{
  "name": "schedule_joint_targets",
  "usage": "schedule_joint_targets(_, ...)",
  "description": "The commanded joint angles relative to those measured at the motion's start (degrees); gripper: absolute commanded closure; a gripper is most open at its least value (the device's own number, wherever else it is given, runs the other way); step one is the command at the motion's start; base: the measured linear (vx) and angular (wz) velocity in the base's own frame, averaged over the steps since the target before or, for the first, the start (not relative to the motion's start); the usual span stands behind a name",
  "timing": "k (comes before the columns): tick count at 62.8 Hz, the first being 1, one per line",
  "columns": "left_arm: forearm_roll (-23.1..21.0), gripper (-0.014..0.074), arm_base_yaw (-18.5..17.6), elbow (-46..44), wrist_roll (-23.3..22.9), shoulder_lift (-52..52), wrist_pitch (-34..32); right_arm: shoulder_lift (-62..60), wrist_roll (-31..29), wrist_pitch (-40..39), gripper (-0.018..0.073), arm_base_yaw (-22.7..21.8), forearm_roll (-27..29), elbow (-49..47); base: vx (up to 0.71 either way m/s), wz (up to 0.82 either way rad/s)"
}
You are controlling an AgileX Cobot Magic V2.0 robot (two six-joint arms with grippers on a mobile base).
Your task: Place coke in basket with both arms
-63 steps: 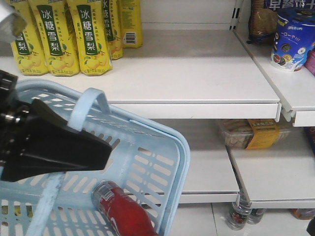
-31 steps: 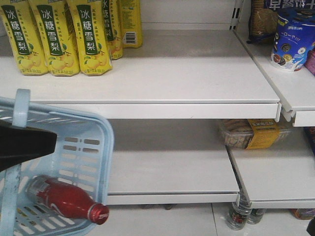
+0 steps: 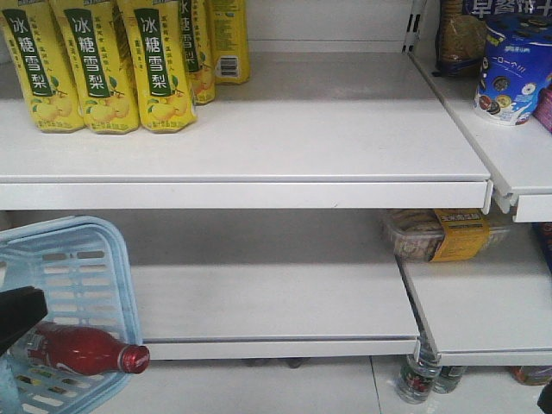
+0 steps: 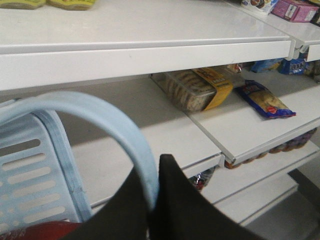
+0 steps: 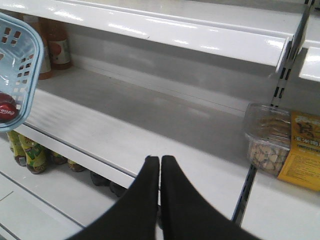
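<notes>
Left end effector (image 4: 152, 200) is clamped on the basket's strap handle (image 4: 100, 120), so the light blue basket (image 3: 86, 259) hangs tilted at the lower left in front of the shelf (image 3: 259, 147). Right end effector (image 5: 160, 172) is pinched together with nothing in it, over the lower shelf (image 5: 150, 125). The coke (image 3: 82, 349) lies on its side inside the basket, cap end poking past the rim.

Front cam faces white shelves (image 3: 259, 147) head-on from mid-range; L wrist cam looks over its gripper (image 4: 152, 210), R wrist cam over its own (image 5: 160, 167). All three share basket (image 3: 86, 259) w/ the lower shelf.
</notes>
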Motion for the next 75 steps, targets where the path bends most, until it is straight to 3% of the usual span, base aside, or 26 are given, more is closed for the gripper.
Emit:
schedule_joint_targets(1,3.5,0.0603,-0.2,2.0,1.5,-3.6,-11.4,0.6,-0.3,-4.1,0.0564,-0.2,-0.1,-1.3,0.00,0.00)
schedule_joint_targets(21,11.0,0.0603,-0.1,19.9,1.5,-14.8,-21.2,0.6,-0.3,-4.1,0.0564,-0.2,-0.1,-1.3,0.00,0.00)
schedule_joint_targets(30,12.0,0.0603,-0.1,26.0,1.1,-19.9,-22.6,0.6,-0.3,-4.1,0.0564,-0.2,-0.1,-1.3,0.00,0.00)
schedule_joint_targets(38,14.3,0.0603,-0.1,29.5,-4.3,-24.0,-23.6,0.6,-0.3,-4.1,0.0564,-0.2,-0.1,-1.3,0.00,0.00)
schedule_joint_targets(49,25.5,0.0603,0.3,29.6,-12.7,-28.1,-22.9,0.6,-0.3,-4.1,0.0564,-0.2,-0.1,-1.3,0.00,0.00)
schedule_joint_targets(56,30.0,0.0603,2.5,29.6,-16.6,-29.0,-23.6,0.6,-0.4,-4.1,0.0564,-0.2,-0.1,-1.3,0.00,0.00)
schedule_joint_targets(75,30.3,0.0603,14.0,29.6,-17.4,-29.0,-24.0,0.6,-0.4,-4.1,0.0564,-0.2,-0.1,-1.3,0.00,0.00)
